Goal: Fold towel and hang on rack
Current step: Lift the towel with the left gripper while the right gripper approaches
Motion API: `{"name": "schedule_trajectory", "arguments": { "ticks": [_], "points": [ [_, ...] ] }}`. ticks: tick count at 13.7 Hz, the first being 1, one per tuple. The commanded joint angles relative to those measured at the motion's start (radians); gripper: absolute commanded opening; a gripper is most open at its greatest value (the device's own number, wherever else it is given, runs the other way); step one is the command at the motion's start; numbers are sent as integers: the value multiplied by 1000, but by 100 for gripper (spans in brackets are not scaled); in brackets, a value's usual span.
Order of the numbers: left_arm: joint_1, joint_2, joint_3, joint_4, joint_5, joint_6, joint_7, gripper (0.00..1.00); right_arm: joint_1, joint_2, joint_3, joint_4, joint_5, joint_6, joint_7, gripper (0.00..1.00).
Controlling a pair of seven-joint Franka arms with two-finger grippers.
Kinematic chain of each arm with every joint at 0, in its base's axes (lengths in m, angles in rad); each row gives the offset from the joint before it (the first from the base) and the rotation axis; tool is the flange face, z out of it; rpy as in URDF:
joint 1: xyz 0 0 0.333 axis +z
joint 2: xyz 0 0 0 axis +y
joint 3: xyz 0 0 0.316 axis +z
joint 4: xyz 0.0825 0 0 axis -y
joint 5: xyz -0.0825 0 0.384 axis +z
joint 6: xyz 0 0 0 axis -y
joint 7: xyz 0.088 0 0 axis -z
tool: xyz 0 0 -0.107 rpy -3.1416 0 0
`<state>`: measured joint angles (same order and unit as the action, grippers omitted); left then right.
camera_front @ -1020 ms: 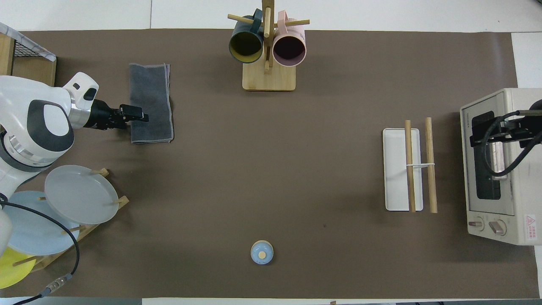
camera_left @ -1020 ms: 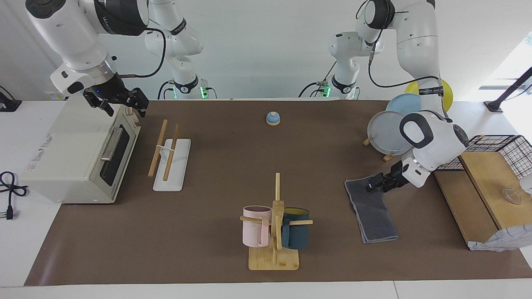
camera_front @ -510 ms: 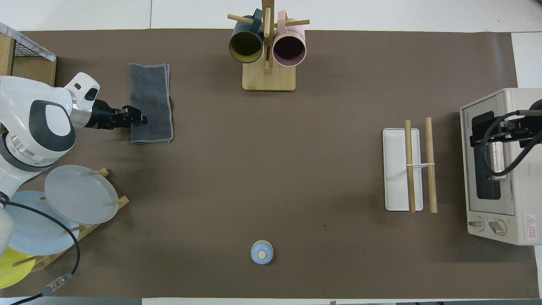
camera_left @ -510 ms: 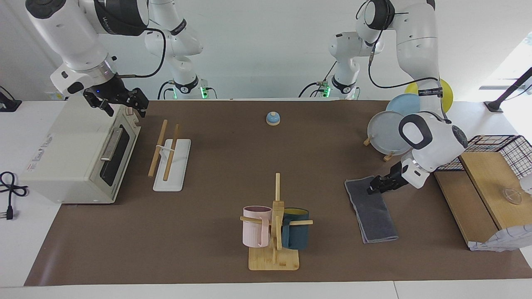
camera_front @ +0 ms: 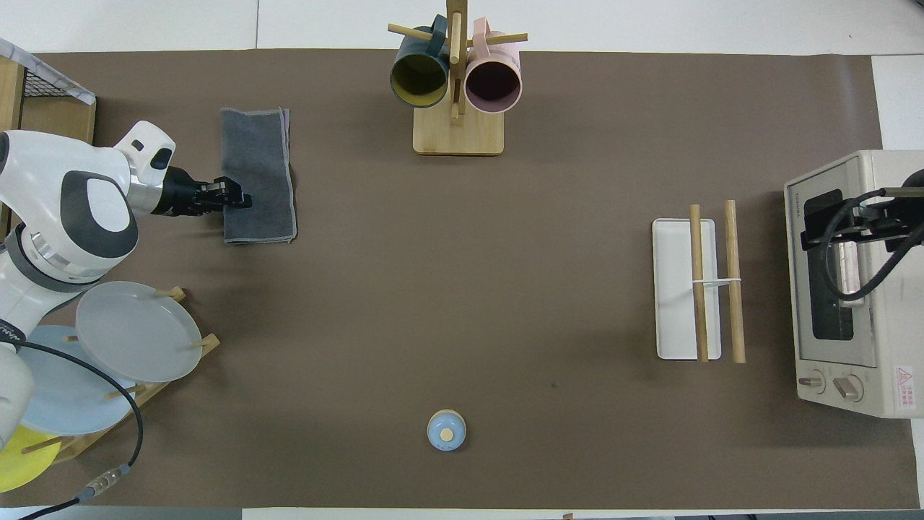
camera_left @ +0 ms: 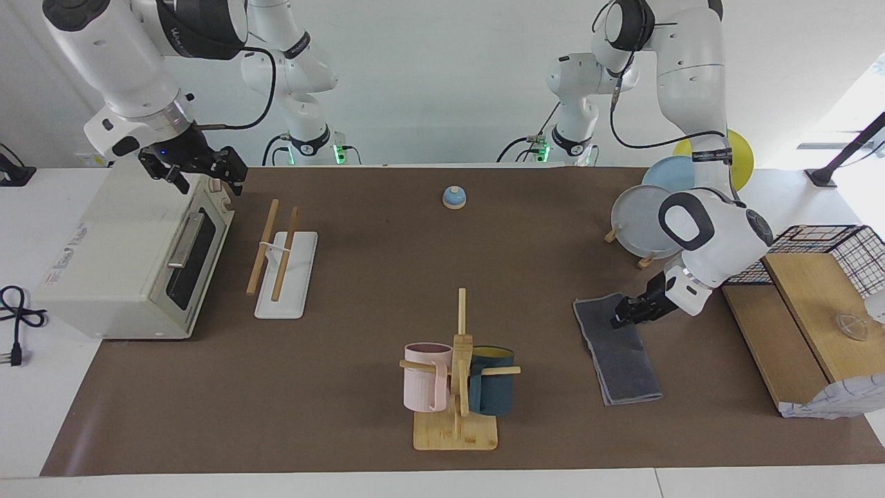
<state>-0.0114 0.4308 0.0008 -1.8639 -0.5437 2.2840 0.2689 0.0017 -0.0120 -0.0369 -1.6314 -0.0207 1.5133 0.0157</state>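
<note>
gripping stage: your left end effector meets the folded towel edge, pinch unconfirmed; right end effector, spread, waits over the toaster oven. next, lift toward the rack.

No lettering is readable; only a red warning label on the toaster oven.

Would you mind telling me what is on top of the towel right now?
Only the left gripper is on the folded towel, at its edge nearer the robots. The rest shows bare grey cloth. What lies between its folded layers is covered.
</note>
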Motion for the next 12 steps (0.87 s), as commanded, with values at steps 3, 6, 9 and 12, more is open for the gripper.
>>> {"name": "schedule_trajectory", "arguments": {
  "ticks": [3,6,9,12],
  "points": [
    [-13,17,7,6,-16,20,10,0,-11,-17,2,-18,19,2,-17,100],
    [-7,17,7,43,-18,-30,-7,0,-11,-17,2,-18,18,2,-17,100],
    [-16,8,11,120,-13,-132,-95,0,-11,-17,2,-18,18,2,-17,100],
    [-18,-9,8,186,-4,-228,-192,0,-11,-17,2,-18,18,-1,-22,100]
  ]
}}
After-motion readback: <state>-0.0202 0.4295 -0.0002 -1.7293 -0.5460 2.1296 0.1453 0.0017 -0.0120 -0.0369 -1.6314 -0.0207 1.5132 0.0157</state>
